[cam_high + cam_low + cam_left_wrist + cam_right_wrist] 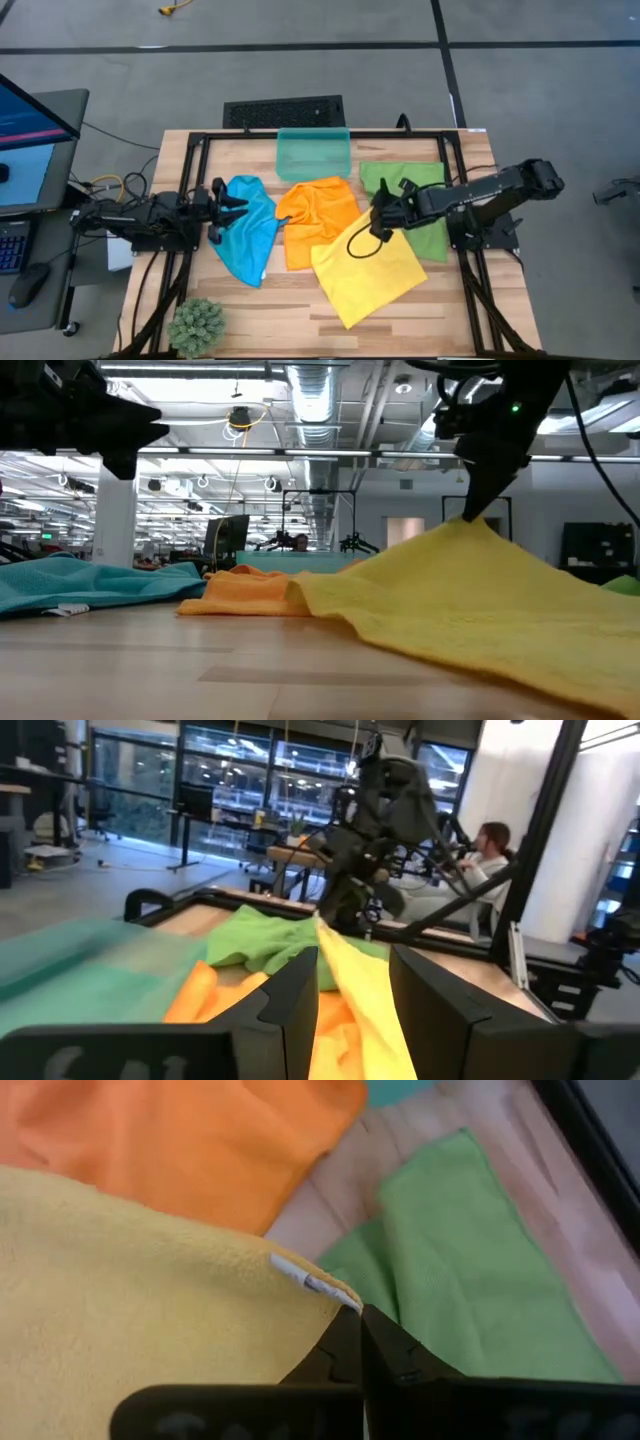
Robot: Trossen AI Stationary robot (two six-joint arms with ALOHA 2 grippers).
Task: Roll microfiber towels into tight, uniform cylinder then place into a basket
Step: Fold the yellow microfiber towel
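The yellow towel (pixel 370 272) lies spread at the table's near middle, its far corner raised. My right gripper (pixel 381 218) is shut on that corner; it also shows in the low view (pixel 478 500). The orange towel (pixel 318 215) lies crumpled at the centre, partly under the yellow one. The green towel (pixel 410 198) lies flat at the right and the blue towel (pixel 248 232) at the left. The teal basket (pixel 313 153) stands at the far middle. My left gripper (pixel 226 205) hovers open above the blue towel's left edge and is empty (pixel 355 1010). My right gripper pinches the yellow towel's far corner (pixel 335 1295), beside its white tag, between its two fingertips (pixel 345 1342). The fingers slant down from the table's right. The corner is lifted into a peak (pixel 465 525); the rest of the towel slopes down and lies on the table.
A small green plant (pixel 197 325) stands at the near left corner. A black grated rectangle (pixel 283 110) lies beyond the table's far edge. Black frame rails (pixel 452 180) run along the table's sides. A person (pixel 482 850) sits beyond the table's right side.
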